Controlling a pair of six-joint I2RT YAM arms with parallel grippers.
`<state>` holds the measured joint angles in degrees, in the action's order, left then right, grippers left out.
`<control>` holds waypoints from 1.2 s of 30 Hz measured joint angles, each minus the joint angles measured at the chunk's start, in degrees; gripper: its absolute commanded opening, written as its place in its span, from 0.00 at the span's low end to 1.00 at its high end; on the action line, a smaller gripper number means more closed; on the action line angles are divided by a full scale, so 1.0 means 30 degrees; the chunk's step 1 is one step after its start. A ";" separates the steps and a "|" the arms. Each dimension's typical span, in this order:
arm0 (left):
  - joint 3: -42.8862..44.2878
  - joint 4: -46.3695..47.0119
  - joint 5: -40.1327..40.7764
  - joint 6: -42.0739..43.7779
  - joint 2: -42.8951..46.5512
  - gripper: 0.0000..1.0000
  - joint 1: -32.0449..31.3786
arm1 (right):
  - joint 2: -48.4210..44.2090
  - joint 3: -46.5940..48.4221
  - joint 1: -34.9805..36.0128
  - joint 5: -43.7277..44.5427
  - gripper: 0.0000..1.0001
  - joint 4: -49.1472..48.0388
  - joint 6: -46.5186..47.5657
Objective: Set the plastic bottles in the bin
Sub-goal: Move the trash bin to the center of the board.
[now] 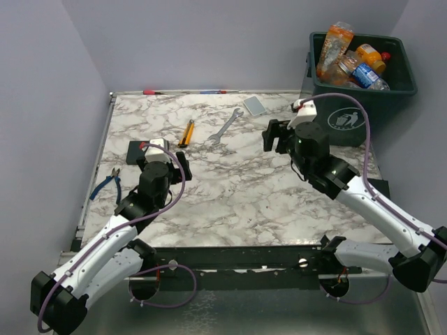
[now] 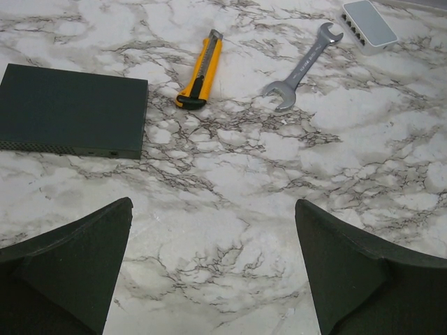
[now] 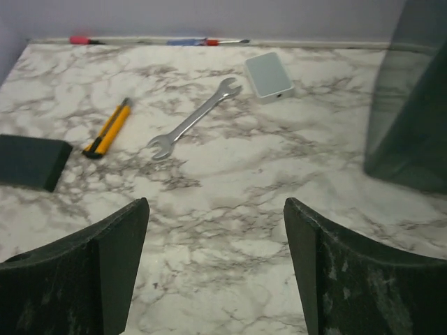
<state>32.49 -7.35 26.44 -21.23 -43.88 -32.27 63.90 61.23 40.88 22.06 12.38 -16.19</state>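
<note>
The dark green bin (image 1: pixel 349 122) stands at the table's far right corner, and its wall (image 3: pixel 412 118) fills the right edge of the right wrist view. Several plastic bottles (image 1: pixel 353 59) lie piled inside it, orange and clear ones with blue labels. No bottle shows on the table. My right gripper (image 1: pixel 276 135) (image 3: pixel 216 202) hovers just left of the bin, open, with only marble between its fingers. My left gripper (image 1: pixel 165 159) (image 2: pixel 213 204) hovers well above the table's left side, open wide and empty.
A silver wrench (image 1: pixel 225 125) (image 2: pixel 302 66) (image 3: pixel 193 120) and a yellow utility knife (image 1: pixel 186 132) (image 2: pixel 200 70) lie mid-table. A black box (image 1: pixel 140 151) (image 2: pixel 70 108) sits by the left gripper. Blue pliers (image 1: pixel 108 183) lie at the left edge, a small white device (image 1: pixel 255 106) at the back.
</note>
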 measured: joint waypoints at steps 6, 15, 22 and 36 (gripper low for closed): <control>-0.0058 0.0015 0.0007 0.0000 -0.0488 0.99 0.0000 | 0.3534 0.7512 -0.2317 0.2827 0.85 0.1931 0.1464; -0.0058 -0.0015 -0.0029 0.0007 -0.0656 0.99 0.0000 | 1.2145 2.1522 -0.8408 0.1275 0.86 0.7060 0.1311; -0.0058 -0.0015 -0.0124 0.0000 0.0146 0.99 0.0000 | 1.5176 2.1638 -0.8888 -0.0044 0.86 0.9602 0.1202; -0.0058 -0.0015 -0.0160 -0.0044 0.0138 0.99 0.0000 | 1.6079 2.2454 -0.9377 -0.0823 0.22 0.9959 0.1231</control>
<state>32.32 -7.40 25.96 -21.37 -43.46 -32.27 112.14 128.60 12.75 19.59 42.26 -12.49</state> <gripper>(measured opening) 0.991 0.338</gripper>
